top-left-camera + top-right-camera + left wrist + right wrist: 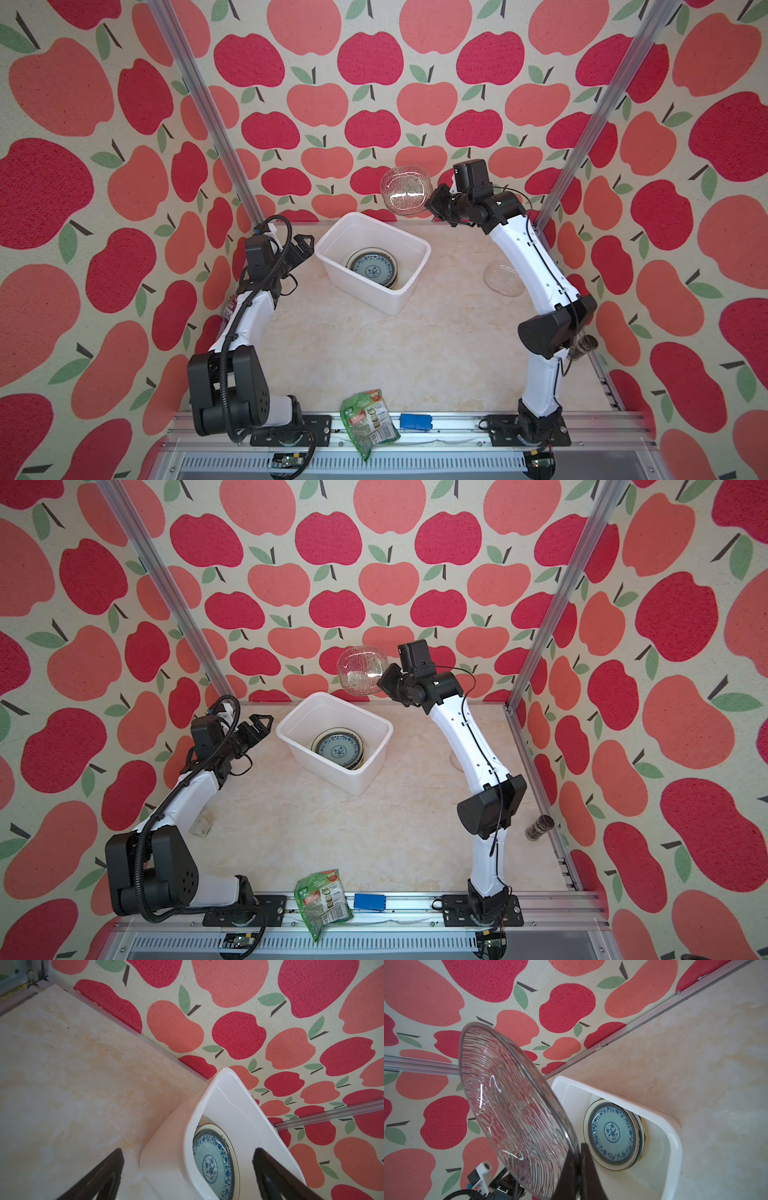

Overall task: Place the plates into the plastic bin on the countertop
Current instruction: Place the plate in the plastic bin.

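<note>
grips clear glass plate (405,191) by rim in clenched right gripper (432,204), tilted ahead of jaws, high beside plastic bin (376,300), probably to clear wall; keeps left gripper (305,244) spread, empty, bin just ahead.

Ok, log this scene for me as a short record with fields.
right tool: shut on the clear glass plate, raised and tilted, not yet in the plastic bin
left tool: open, empty, beside the plastic bin
plastic bin: blue-green patterned plate lies on top of a stack inside
countertop: second glass plate lies flat toward the right side; green snack packet at the near edge
</note>
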`<action>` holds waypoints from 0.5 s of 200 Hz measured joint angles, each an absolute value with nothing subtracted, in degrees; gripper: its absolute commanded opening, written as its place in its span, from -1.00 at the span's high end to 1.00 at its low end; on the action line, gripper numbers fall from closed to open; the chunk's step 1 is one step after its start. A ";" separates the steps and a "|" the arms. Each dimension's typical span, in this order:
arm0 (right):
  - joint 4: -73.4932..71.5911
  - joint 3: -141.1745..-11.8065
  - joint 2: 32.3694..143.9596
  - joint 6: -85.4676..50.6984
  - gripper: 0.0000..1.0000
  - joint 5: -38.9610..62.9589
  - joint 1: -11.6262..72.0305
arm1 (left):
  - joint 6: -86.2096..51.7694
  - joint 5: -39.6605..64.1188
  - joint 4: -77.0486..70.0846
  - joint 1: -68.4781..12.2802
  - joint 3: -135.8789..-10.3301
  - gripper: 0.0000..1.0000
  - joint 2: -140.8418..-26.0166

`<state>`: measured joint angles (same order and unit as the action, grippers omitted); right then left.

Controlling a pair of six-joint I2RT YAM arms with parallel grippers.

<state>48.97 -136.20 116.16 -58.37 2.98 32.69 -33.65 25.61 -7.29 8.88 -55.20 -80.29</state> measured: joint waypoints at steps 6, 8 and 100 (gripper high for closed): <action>50.17 -138.69 118.10 -58.92 1.00 2.98 33.67 | -33.76 25.61 -7.62 8.88 -55.09 -0.99 -80.29; 50.61 -139.52 118.69 -59.13 1.00 2.98 33.95 | -33.80 25.63 -7.73 8.88 -55.07 -0.98 -80.29; 55.55 -146.30 133.75 -66.32 1.00 5.63 37.87 | -35.53 24.73 -9.21 5.06 -51.16 -0.99 -77.45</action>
